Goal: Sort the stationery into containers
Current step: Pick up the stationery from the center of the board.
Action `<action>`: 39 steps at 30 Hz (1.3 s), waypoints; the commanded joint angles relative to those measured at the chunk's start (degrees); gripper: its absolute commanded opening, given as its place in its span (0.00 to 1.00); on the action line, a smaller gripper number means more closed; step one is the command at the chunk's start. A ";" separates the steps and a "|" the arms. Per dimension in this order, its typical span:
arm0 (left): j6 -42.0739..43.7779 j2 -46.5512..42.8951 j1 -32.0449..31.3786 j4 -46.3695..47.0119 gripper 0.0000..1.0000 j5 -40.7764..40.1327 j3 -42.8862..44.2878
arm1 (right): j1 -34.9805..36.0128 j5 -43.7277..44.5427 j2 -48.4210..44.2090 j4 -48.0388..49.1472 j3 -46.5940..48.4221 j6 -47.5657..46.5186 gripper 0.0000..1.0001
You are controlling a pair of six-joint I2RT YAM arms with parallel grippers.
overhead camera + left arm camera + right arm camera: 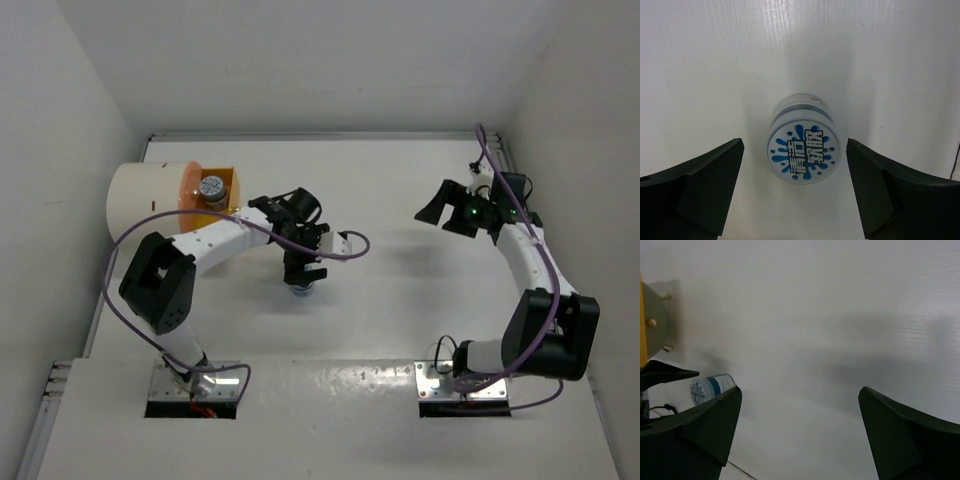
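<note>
A small round blue-and-white piece [803, 150] of stationery stands on the white table, its splash-printed lid facing up. My left gripper [794, 144] hangs over it, open, one finger on each side with a gap to both. From above, that gripper [302, 277] points down at the piece [301, 292] in mid-table. The cream drum container [145, 195] lies at the far left with its orange face [190, 185]. Its orange drawer [230, 203] is pulled out and holds another round piece [212, 188]. My right gripper [447, 214] is open and empty at the right.
White walls close in the table on the left, back and right. The right wrist view shows the round piece [710, 387] far off, the drum's face with small knobs [655, 322], and bare table under the right gripper [800, 390].
</note>
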 commanded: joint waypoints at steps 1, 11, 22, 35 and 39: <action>0.03 0.68 -0.68 2.19 0.90 1.01 -0.15 | -1.05 -1.50 0.18 -0.53 2.31 0.10 0.99; -0.76 2.00 -0.76 4.65 0.86 -2.94 -3.49 | -4.04 -2.82 4.31 -1.94 3.54 1.24 0.99; -1.37 0.94 -0.33 6.67 0.48 -1.98 -3.93 | -4.04 -3.96 6.25 -1.85 4.51 1.95 0.97; -1.20 -0.20 3.36 -16.96 0.19 -1.45 30.81 | 0.17 -4.31 5.72 -0.45 4.50 0.80 0.95; -0.58 -0.46 7.30 -23.20 0.17 -3.73 40.53 | 2.54 -4.23 6.07 0.60 4.77 0.89 0.95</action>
